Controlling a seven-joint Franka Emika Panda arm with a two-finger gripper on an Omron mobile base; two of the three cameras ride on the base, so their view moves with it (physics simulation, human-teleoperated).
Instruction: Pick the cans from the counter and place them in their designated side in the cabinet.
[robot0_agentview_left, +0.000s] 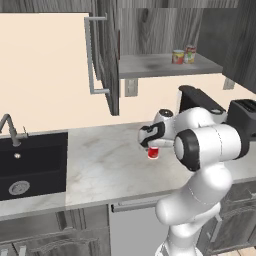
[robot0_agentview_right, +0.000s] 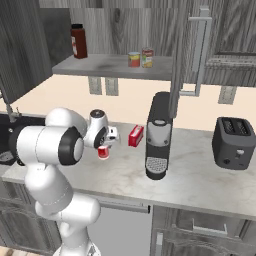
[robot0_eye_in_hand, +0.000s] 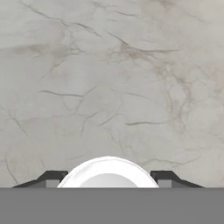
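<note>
The red can (robot0_agentview_left: 153, 153) is a small, stiff metal cylinder, probably light for its size, and its smooth curved wall looks slippery, so the safest hold is across the middle of the body with one finger on each side, square to the axis so it cannot roll out or tip. That is close to how things stand: the gripper (robot0_agentview_left: 153, 148) is straight above the can on the counter (robot0_agentview_left: 105, 165), and in the hand view the two dark fingertips (robot0_eye_in_hand: 52, 178) sit on either side of the can's round pale top (robot0_eye_in_hand: 107, 173), drawn in against it, so the jaws look closed on the can with only the can's width between them. I judge the grip is made and the lift not yet begun, since the can's base seems to rest on the stone. The can is red with a white band and a silvery lid, upright, near the middle of the counter, left of the small red box (robot0_agentview_right: 135, 136) and the black coffee machine (robot0_agentview_right: 158, 135). Two more cans (robot0_agentview_right: 140, 58) stand side by side on the shelf of the open cabinet (robot0_agentview_right: 115, 65), up and far behind, with a dark red bottle (robot0_agentview_right: 78, 41) at its left end.
</note>
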